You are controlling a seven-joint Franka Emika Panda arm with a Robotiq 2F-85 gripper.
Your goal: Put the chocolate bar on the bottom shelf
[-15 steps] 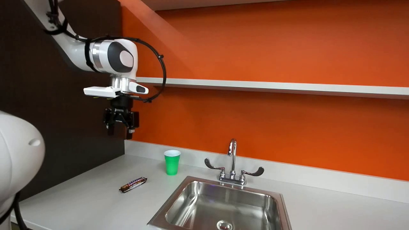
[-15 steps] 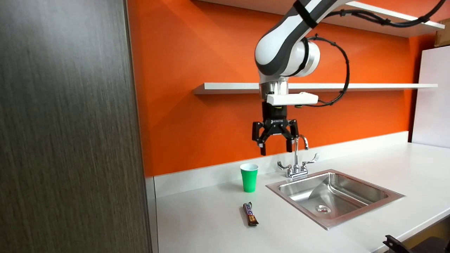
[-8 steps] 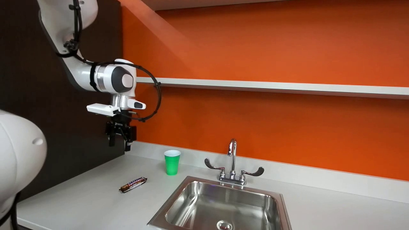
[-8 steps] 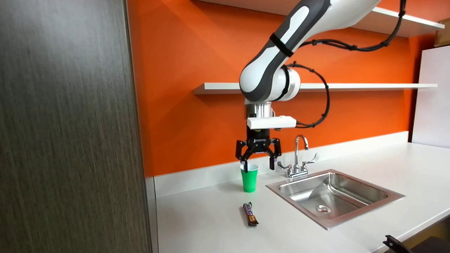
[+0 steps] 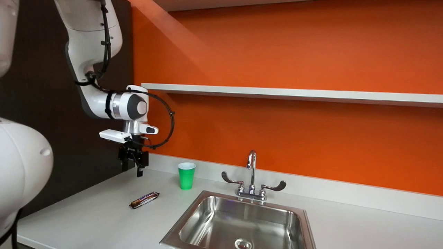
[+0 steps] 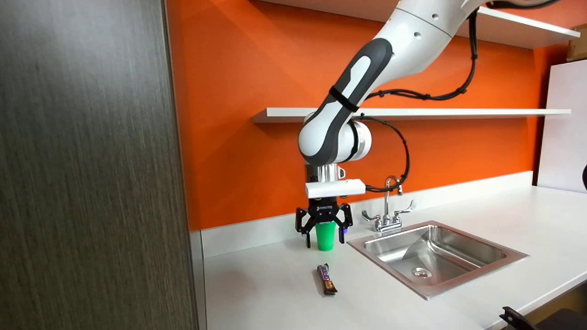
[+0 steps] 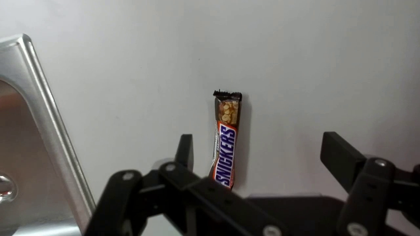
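Hovers empty with gripper [image 5: 132, 172] spread wide over the pale countertop [image 5: 86, 221] — yet to grasp the chocolate bar [image 7: 227, 144] lying there near the green cup [image 5: 186, 178], let alone lift and set it on the bottom shelf [image 5: 294, 92] above.

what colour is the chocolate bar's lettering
Dark bluish purple on white; the chocolate bar shows best in the wrist view.

In an exterior view: chocolate bar [image 5: 144, 200] on tabletop [image 5: 100, 221], cup [image 5: 187, 177] at its 2 o'clock, sink [image 5: 186, 217] at 3–4. Faucet [image 5: 253, 176] behind sink, at sink's 12 o'clock. Bottom shelf [image 5: 294, 92] on wall [image 5: 294, 138], 12 o'clock of faucet. Jaws above tabletop, 11 o'clock of bar, apart.
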